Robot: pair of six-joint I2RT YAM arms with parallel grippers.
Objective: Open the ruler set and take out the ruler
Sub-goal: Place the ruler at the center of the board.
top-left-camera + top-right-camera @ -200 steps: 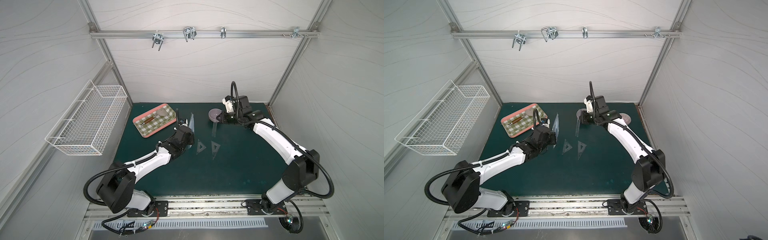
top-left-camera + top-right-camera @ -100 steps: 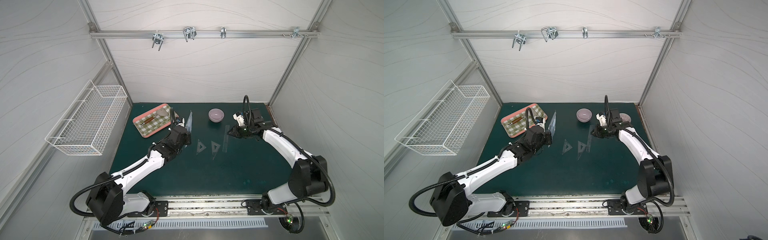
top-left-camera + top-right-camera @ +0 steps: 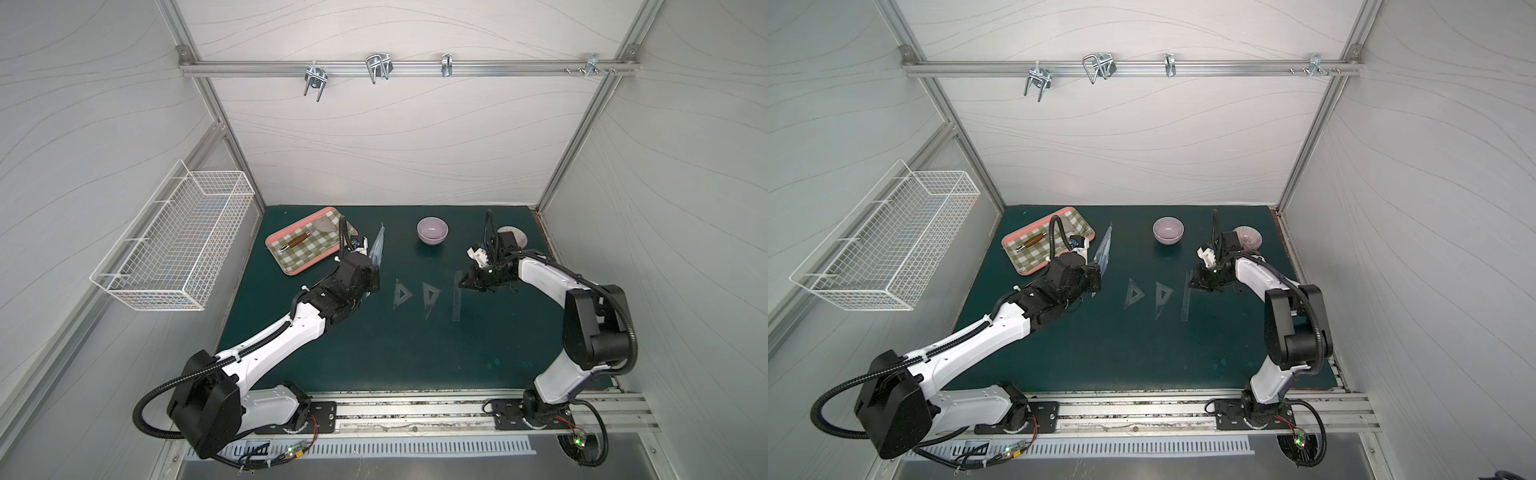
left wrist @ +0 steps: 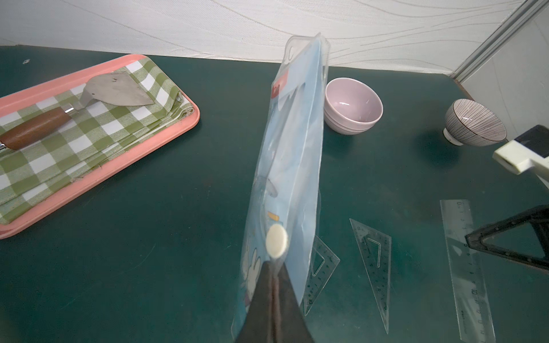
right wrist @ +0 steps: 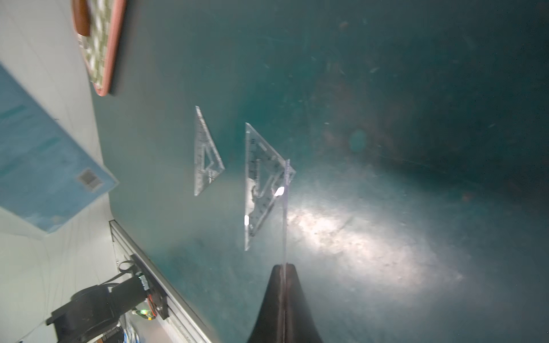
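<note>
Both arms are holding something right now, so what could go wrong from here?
1. The right gripper pinches only a small part of the clear ruler; it may slip or swing onto the set square beside it.
2. The left gripper holds the ruler set by one end only; the unsupported, limp package might sag or slide out.

right tool (image 5: pixel 283 266) | pinches clear ruler (image 5: pixel 286 219) edge-on | two set squares (image 5: pixel 207 157) (image 5: pixel 259 175) beyond
</note>
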